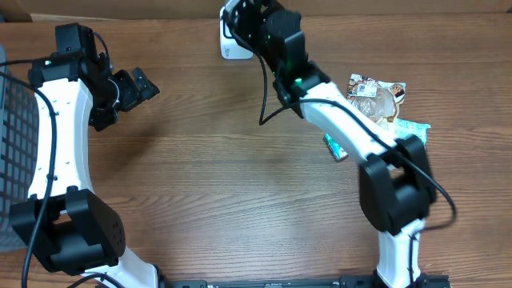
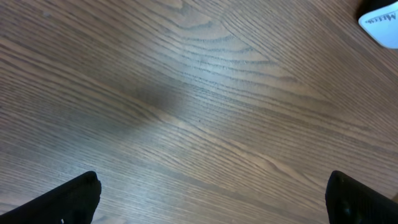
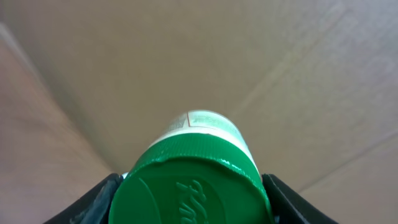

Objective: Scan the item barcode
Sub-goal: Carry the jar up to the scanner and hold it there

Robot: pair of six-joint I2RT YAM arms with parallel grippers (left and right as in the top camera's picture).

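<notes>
A white bottle with a green screw cap (image 3: 191, 180) fills the right wrist view, cap toward the camera. My right gripper (image 3: 194, 202) is shut on it, one black finger (image 3: 93, 202) pressed against each side of the cap. Overhead, that gripper (image 1: 246, 24) is held at the table's far edge, right beside a white barcode scanner (image 1: 227, 44), and the arm hides the bottle. The scanner's corner (image 2: 380, 23) shows at the top right of the left wrist view. My left gripper (image 1: 134, 86) hovers over the left of the table, open with nothing in it (image 2: 211, 202).
Snack packets (image 1: 378, 94), a teal pouch (image 1: 413, 128) and a small green pack (image 1: 334, 147) lie at the right. A grey mesh basket (image 1: 14, 136) stands at the left edge. Cardboard walls run behind the table.
</notes>
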